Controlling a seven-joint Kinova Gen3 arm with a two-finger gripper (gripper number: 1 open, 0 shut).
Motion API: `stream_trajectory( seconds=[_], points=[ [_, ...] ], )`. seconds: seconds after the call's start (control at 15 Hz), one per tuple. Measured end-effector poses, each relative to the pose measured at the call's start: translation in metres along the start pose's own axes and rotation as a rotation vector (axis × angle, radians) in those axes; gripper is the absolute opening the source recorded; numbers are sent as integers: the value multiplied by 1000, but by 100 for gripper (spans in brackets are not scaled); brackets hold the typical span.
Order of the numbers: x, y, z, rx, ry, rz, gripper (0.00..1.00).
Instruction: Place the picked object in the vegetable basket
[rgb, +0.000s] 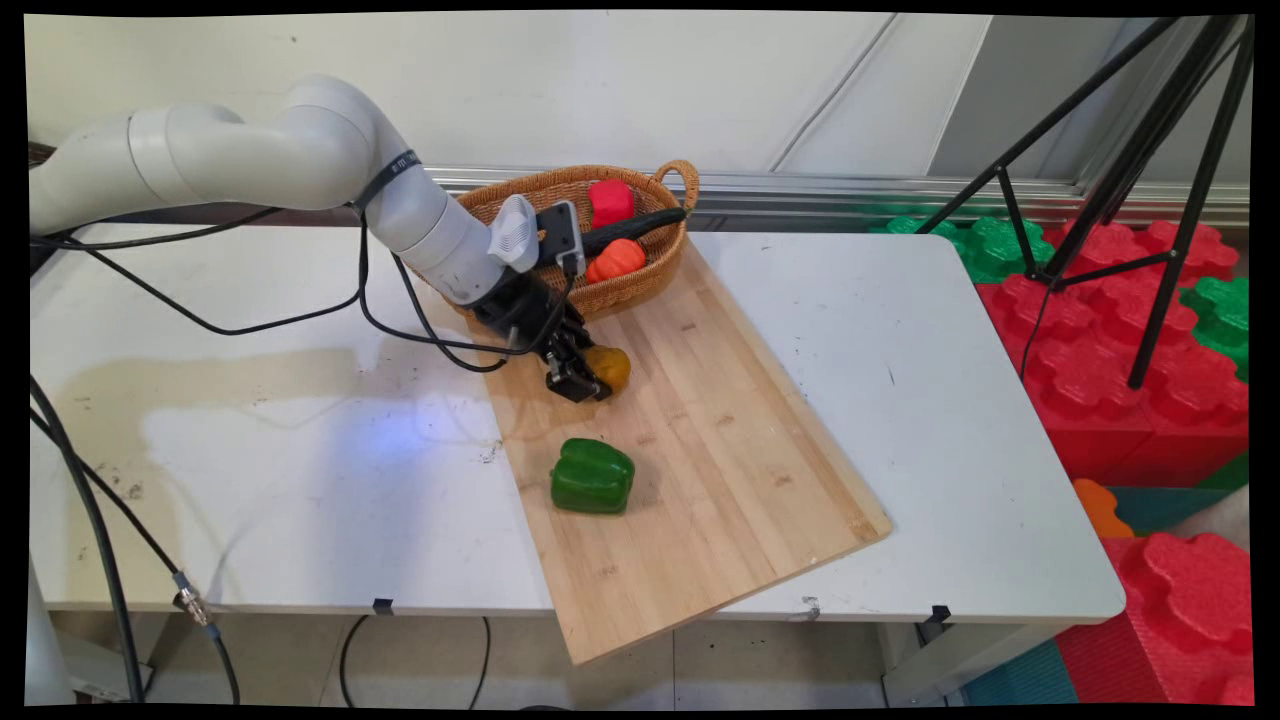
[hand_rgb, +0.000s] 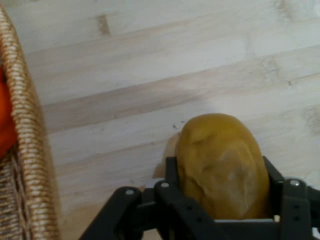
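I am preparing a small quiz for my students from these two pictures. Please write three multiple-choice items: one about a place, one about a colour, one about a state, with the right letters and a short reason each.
1. Where does the green bell pepper lie?
A. in the wicker basket
B. on the wooden cutting board
C. on the bare white table

2. What colour is the blocky thing at the back of the wicker basket?
A. red
B. blue
C. white

3. What is the state of the gripper?
A. open, holding nothing
B. shut on the green bell pepper
C. shut on the potato

Key:
1 B: the pepper rests on the wooden cutting board, nearer the camera than the gripper.
2 A: the red thing sits behind a long black thing and an orange one.
3 C: in the hand view, both fingers press the sides of the potato.
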Motion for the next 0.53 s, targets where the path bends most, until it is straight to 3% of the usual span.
stream_trajectory(
  seconds=[0.53],
  points=[
    [0, 5, -24, -11, 51, -8, 0]
  ],
)
